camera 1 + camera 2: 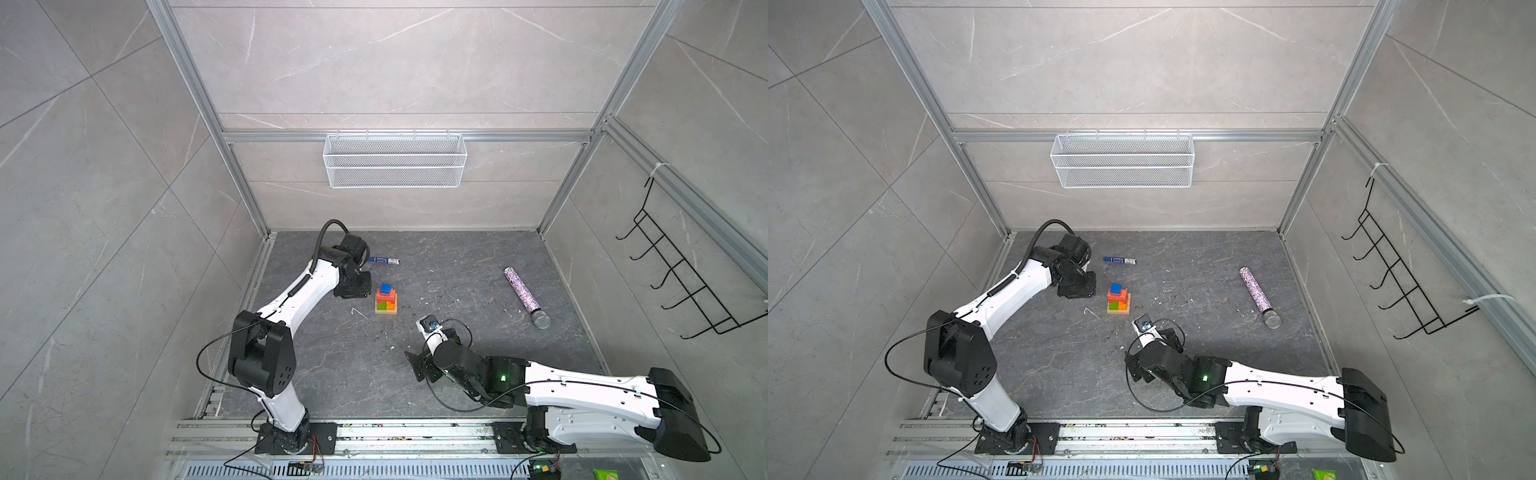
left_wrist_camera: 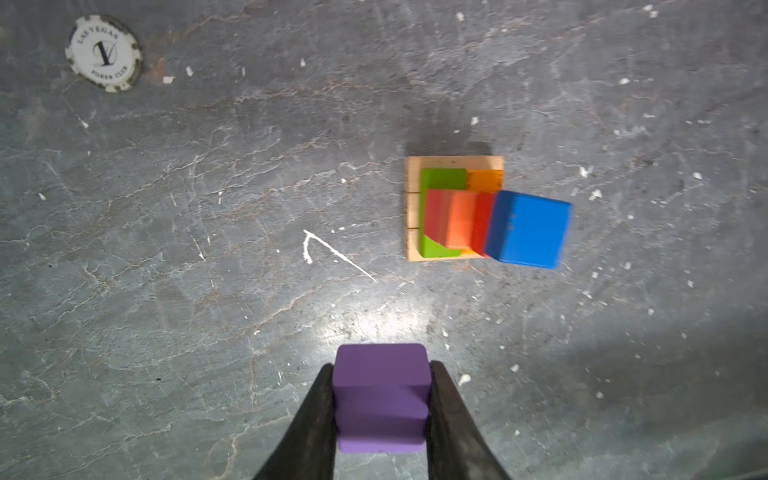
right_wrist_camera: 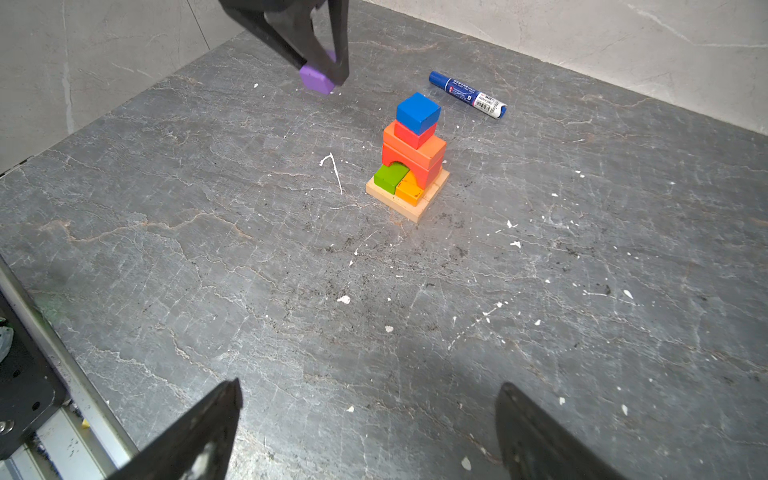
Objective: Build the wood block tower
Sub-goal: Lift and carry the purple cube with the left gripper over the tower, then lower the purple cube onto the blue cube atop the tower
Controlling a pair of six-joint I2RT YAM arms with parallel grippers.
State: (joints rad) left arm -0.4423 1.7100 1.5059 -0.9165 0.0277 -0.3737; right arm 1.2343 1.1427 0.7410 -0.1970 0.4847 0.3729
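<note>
Nearest the robot's base, the right gripper hangs low over the dark grey stone surface. Its jaws are spread wide w/ nothing in them. It is prob. back there so it does not bump anything.

A bit farther on stands the small wood block tower. Flat tan wood blocks make the bottom. On them sit a green block & an orange-yellow block, side by side. A red arch block bridges over those. Then comes a small red cube, then a blue cube on top, turned a little askew. It is big at the bottom & small at the top, so it won't tip.

Just beside the tower, on its left side, the left gripper pinches a purple wood cube by two flat sides. It holds the cube up off the surface. That cube prob. goes on the blue one next.

Nothing blocks the way there. A blue marker pen lies near, behind the tower. A white poker chip lies flat, apart from the tower. A glittery purple-silver microphone lies well apart. Farthest back, a white wire basket hangs on the wall.
</note>
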